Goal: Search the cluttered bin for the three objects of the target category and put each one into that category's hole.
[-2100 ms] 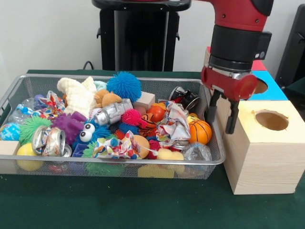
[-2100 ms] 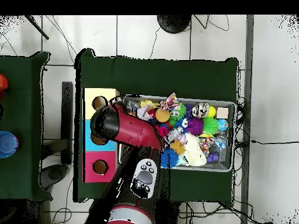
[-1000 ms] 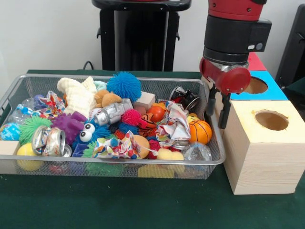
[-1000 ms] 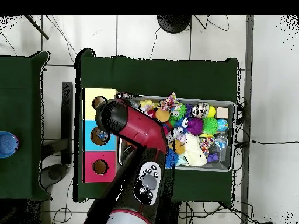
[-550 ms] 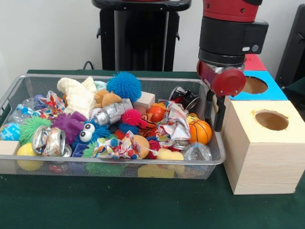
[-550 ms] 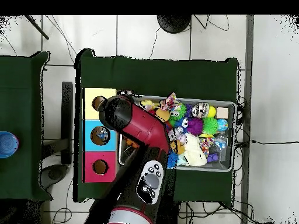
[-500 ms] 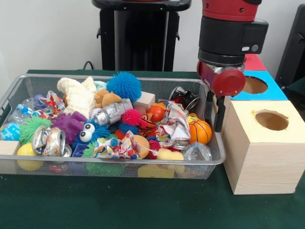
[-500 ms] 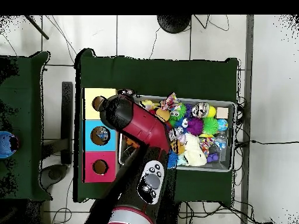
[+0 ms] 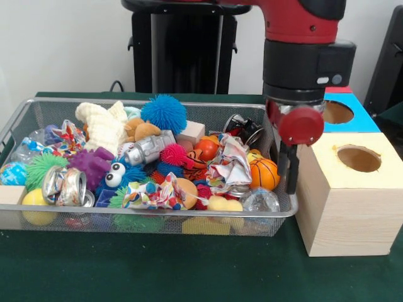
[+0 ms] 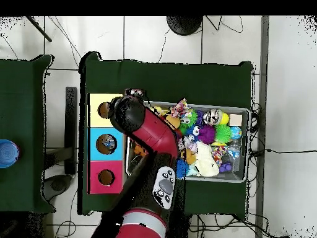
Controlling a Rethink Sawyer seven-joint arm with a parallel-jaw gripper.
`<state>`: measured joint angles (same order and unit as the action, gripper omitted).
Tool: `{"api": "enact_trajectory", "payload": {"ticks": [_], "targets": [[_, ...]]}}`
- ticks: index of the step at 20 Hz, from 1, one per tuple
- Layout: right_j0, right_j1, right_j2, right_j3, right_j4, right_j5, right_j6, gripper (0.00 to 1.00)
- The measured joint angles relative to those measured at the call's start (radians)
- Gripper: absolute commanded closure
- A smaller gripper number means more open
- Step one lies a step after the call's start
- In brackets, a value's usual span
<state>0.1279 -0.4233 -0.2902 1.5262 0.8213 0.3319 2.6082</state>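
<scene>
A wire mesh bin (image 9: 157, 217) is heaped with toys: a small basketball (image 9: 264, 173), an orange ball (image 9: 206, 150), a blue spiky ball (image 9: 164, 113), crushed cans (image 9: 63, 185), a wooden block (image 9: 190, 132) and crumpled wrappers (image 9: 230, 165). My gripper (image 9: 286, 168) hangs at the bin's right end, just right of the basketball and against the mesh wall. It is open, with nothing between its dark fingers (image 9: 291, 170). To its right stand three boxes with holes: pale wood (image 9: 359, 158), blue (image 9: 338, 112) and red behind. In the overhead view the arm (image 10: 145, 130) hides the gripper.
From above, the yellow box (image 10: 94, 102), blue box (image 10: 94, 144) and red box (image 10: 94, 178) line up left of the bin (image 10: 249, 124). A green cloth (image 9: 189, 264) covers the table. The pale box's side stands close beside my fingers.
My gripper has shifted from the gap between the boxes and the bin leftwards, turned at the wrist, and stayed at about the same height at the bin's right end. The toys have not moved.
</scene>
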Motion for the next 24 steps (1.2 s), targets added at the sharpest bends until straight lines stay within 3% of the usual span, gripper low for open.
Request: {"api": "enact_trajectory", "payload": {"ticks": [7, 15, 24], "targets": [[0.051, 0.093, -0.045, -0.020, 0.006, -0.007, 0.004, 0.00], [0.150, 0.213, -0.164, -0.076, 0.007, 0.120, 0.053, 0.00], [0.144, 0.182, -0.230, -0.032, 0.006, 0.142, 0.064, 0.00]]}}
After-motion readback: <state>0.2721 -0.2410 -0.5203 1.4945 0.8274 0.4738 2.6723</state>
